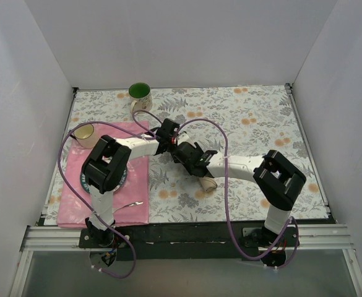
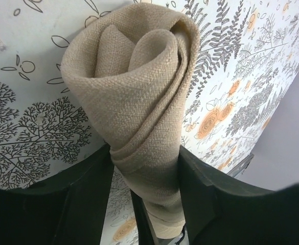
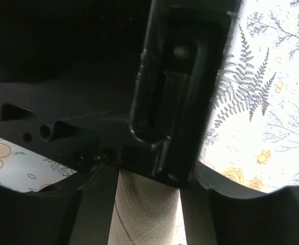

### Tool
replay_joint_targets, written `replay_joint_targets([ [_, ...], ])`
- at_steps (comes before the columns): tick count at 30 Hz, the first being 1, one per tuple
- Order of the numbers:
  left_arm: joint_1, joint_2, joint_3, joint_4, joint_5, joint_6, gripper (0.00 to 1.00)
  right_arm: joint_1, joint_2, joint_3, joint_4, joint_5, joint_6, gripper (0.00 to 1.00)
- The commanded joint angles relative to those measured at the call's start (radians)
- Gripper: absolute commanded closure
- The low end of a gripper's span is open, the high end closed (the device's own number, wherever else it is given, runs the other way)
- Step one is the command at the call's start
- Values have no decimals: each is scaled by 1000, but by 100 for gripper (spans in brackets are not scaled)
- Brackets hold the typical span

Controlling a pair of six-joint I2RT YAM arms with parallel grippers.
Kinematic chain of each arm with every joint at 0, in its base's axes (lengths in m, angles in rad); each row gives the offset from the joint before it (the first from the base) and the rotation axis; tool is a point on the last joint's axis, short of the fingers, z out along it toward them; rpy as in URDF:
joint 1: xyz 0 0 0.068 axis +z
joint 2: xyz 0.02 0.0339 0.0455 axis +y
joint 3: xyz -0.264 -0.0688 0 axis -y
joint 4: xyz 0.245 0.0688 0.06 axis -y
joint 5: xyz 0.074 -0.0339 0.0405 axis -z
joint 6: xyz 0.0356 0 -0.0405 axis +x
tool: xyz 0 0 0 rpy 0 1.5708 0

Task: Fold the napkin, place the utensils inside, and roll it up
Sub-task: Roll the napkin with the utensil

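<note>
Though tan cloth napkin [image 2: 134, 92] is rolled w/ left pincer [image 2: 144, 163] clamped on it (right pincer [image 3: 149, 194]: can't tell), slim silver utensil [image 1: 130, 203] lies outside.

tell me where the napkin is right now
Top view: the rolled napkin sits mid-table under the right arm, right of the pink placemat, the left tool gripping it.

No text, label or number is legible anywhere in view.

both arms bent inward, my left tool [image 1: 171, 141] and my right tool [image 1: 185, 153] nose to nose, each with jaws pinched partway closed.
</note>
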State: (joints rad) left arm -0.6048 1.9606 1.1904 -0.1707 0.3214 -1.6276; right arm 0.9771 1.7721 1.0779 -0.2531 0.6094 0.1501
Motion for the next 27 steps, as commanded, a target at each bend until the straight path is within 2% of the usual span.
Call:
replay_joint_targets([
  [1,-7,-3,-15,-113,-42,38,42,-21,3,-42,17,-60,-6,48],
  [5,-4,-29,-9,-131,-76,60,32,-87,-51,-91,78,-226,11,55],
  [8,-3,-37,-5,-153,-96,67,24,-152,-100,-131,139,-376,19,66],
  [9,-3,-39,-2,-167,-102,63,23,-169,-114,-137,147,-411,25,73],
  [11,-4,-40,-3,-171,-111,45,21,-222,-117,-145,182,-547,34,73],
  [13,-3,-43,-8,-168,-119,31,21,-253,-122,-167,216,-620,48,74],
  [14,-4,-43,-5,-168,-120,23,20,-288,-119,-174,244,-714,64,74],
  [16,-7,-32,6,-170,-124,11,20,-333,-112,-199,290,-784,86,74],
  [19,-27,-8,43,-179,-142,-2,20,-376,-100,-222,340,-913,121,75],
  [24,-61,24,63,-216,-205,-9,27,-426,-79,-242,390,-991,157,73],
  [25,-61,24,55,-214,-209,-6,33,-436,-74,-240,384,-993,152,71],
  [27,-61,18,32,-204,-240,18,39,-443,-69,-230,362,-996,137,67],
])
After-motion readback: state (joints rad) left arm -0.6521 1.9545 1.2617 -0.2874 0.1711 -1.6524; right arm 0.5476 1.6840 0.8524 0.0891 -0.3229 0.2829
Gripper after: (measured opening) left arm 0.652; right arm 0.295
